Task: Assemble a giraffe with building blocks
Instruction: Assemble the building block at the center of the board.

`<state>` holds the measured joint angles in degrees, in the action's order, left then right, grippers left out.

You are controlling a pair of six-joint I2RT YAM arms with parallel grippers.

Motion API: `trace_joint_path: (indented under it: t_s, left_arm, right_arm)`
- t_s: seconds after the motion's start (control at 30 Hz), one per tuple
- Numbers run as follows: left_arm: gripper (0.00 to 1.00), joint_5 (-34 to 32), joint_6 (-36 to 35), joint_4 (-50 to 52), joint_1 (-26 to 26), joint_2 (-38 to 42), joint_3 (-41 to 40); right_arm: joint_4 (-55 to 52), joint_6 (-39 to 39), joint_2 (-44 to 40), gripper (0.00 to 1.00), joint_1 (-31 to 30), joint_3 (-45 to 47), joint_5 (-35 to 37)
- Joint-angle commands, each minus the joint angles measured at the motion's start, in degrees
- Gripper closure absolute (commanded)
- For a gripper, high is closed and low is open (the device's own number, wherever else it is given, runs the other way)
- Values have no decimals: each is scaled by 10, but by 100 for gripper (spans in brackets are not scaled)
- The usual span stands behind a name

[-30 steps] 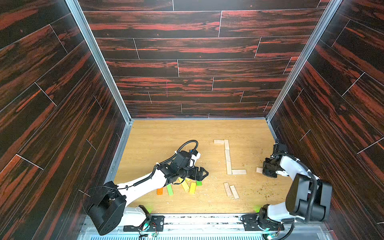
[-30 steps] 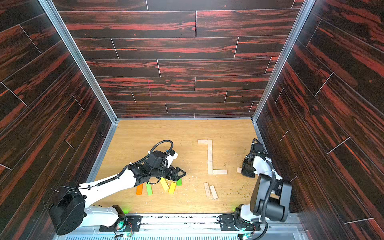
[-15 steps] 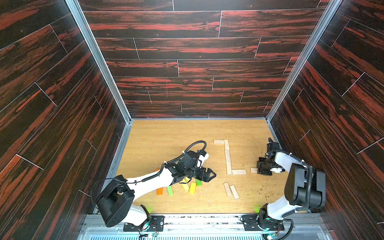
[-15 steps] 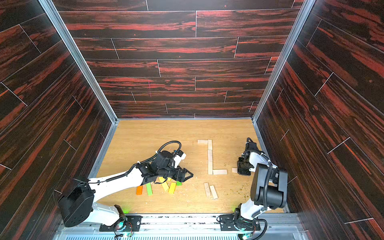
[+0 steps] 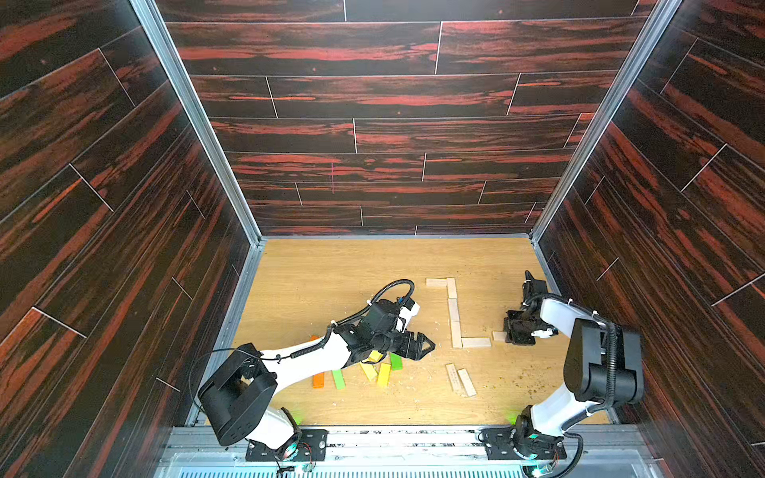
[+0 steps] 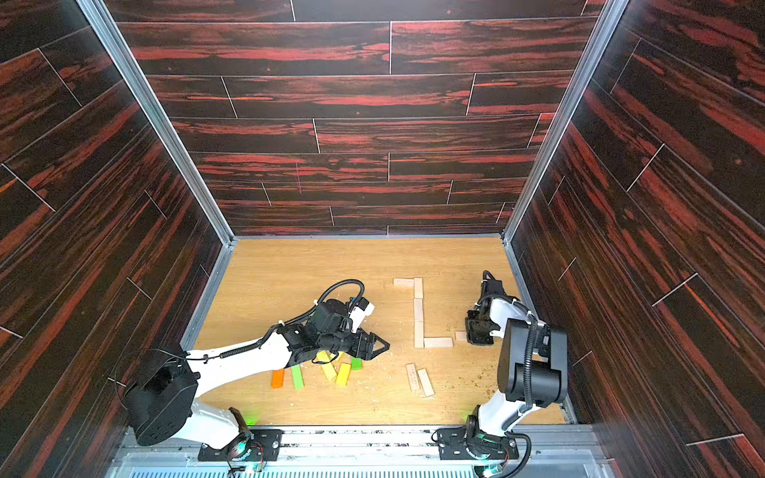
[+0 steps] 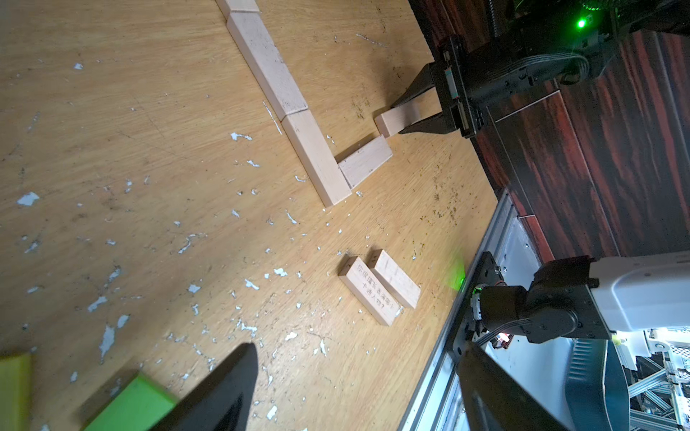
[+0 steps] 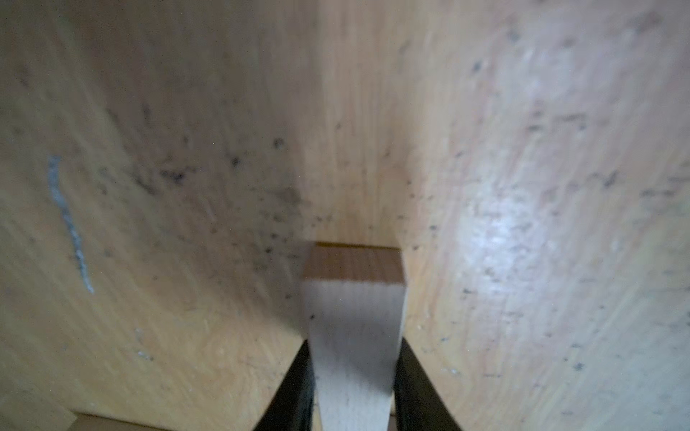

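Pale building blocks lie flat in an L [image 5: 455, 327] [image 6: 418, 327] at centre right in both top views, its short foot [image 5: 476, 342] [image 7: 366, 160] pointing right. My right gripper [image 5: 508, 335] [image 6: 470, 334] [image 8: 354, 347] is shut on another pale plank [image 5: 499, 335] [image 7: 395, 119] [image 8: 353, 317], low over the table. That plank's free end sits a small gap from the foot's end. My left gripper [image 5: 427, 345] [image 6: 383, 345] [image 7: 356, 350] hovers open and holds nothing, above several coloured planks [image 5: 384, 374].
Two loose pale planks [image 5: 460, 380] [image 7: 379, 289] lie side by side near the front. Orange [image 5: 318, 378], green [image 5: 338, 378] and yellow [image 5: 368, 371] planks lie under the left arm. Dark panelled walls [image 5: 198, 289] close in three sides. A metal rail [image 5: 414, 434] runs along the front.
My left gripper has moved right, toward the L, still open. My right gripper has carried its pale plank left, closer to the L's foot.
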<state>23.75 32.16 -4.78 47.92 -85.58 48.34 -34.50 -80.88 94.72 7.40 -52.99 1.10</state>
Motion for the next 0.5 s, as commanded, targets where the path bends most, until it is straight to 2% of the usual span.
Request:
trace_joint_path:
  t_s: [0.0,0.47]
  left_arm:
    - [13,-4,-4,-2,2,9,12]
    - [13,-12,-13,12,3,20,11]
  right_arm:
    - [-19,8,18,66,-6,-8,10]
    - [-42,32,-6,63,-8,3,27]
